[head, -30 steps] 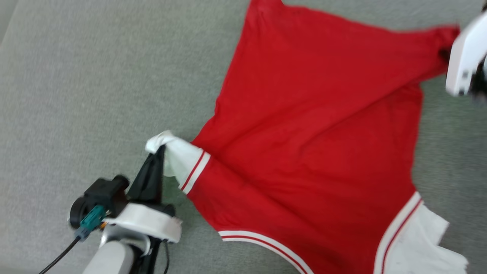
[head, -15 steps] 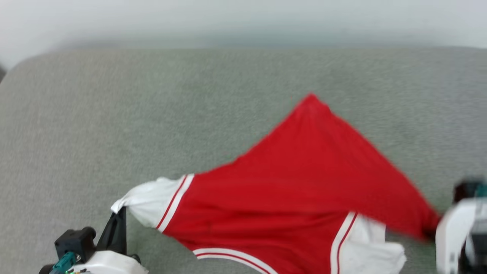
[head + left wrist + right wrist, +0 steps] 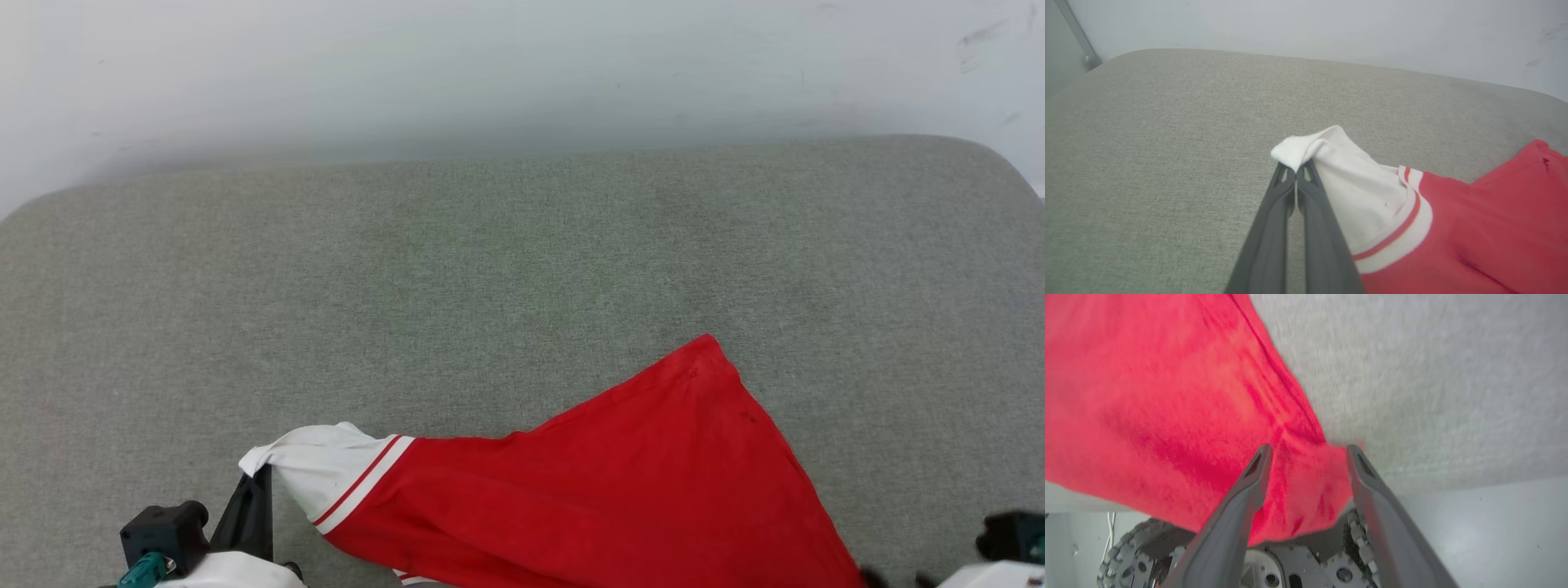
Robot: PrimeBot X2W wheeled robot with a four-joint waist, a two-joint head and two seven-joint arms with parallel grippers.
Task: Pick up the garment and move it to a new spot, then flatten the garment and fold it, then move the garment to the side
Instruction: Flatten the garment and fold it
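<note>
The garment (image 3: pixel 620 490) is a red shirt lying on the grey-green cushion (image 3: pixel 490 269) at its near edge, with one red corner pointing away from me. Its print is hidden. My left gripper (image 3: pixel 260 478) is shut on the tip of the white sleeve end (image 3: pixel 1331 163), pinching it between closed fingers (image 3: pixel 1274 228). In the right wrist view my right gripper (image 3: pixel 1308 451) stands open, its fingers (image 3: pixel 1249 486) spread on either side of a red corner of the garment (image 3: pixel 1147 396) that hangs over the cushion's edge.
A pale wall (image 3: pixel 490 65) rises behind the cushion. Below the cushion's near edge the right wrist view shows my wheeled base (image 3: pixel 1306 571) and light floor (image 3: pixel 1494 539). A dark part of my right arm (image 3: pixel 1008 535) sits at the bottom right corner.
The head camera has tilted, so the whole picture shifted. The garment has been drawn toward the near edge, its right sleeve and most of its neckline now out of frame. The left gripper still holds the sleeve.
</note>
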